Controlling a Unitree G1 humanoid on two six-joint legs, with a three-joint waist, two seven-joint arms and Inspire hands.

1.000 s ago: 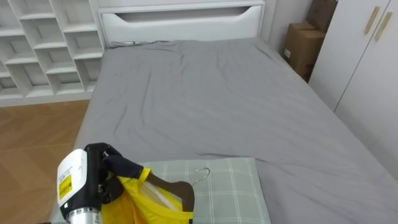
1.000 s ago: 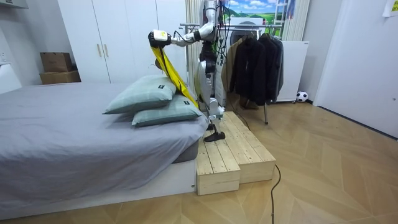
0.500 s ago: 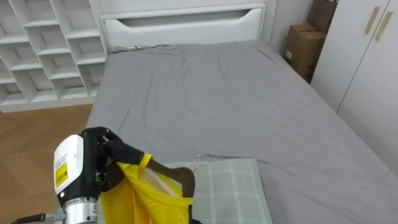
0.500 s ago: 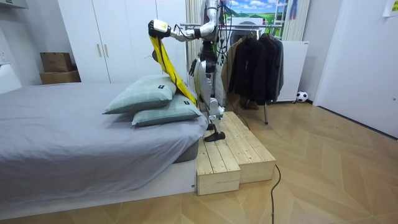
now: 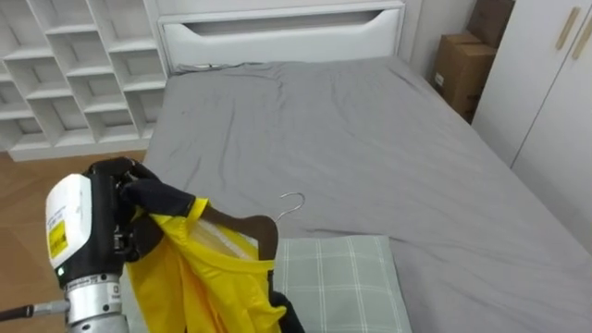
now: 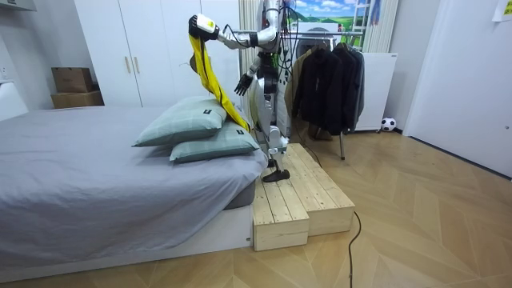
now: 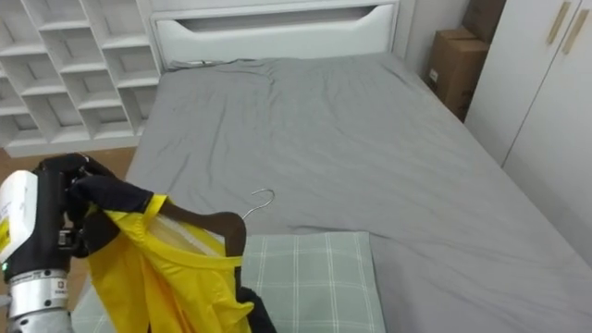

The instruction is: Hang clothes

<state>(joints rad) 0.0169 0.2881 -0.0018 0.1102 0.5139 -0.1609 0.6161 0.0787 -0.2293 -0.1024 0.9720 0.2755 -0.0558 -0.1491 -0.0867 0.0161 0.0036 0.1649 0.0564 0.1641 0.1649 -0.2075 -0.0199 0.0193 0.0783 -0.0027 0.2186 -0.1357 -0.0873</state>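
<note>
Left hand (image 5: 146, 202) lifts yellow garment (image 5: 190, 277) on wooden hanger (image 5: 255, 229) higher above pillows (image 6: 181, 120); right hand (image 6: 242, 82) swings out, fingers spread.

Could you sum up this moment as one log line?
left hand: fingers round hanger | yellow garment: on hanger, held high over pillows | right hand: open, idle

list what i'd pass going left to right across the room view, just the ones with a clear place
cardboard boxes → yellow garment, held up by the left hand → dark coats on the rack → ball. The pillows, the wooden steps and the open right hand overlap others, so they are left out.
</note>
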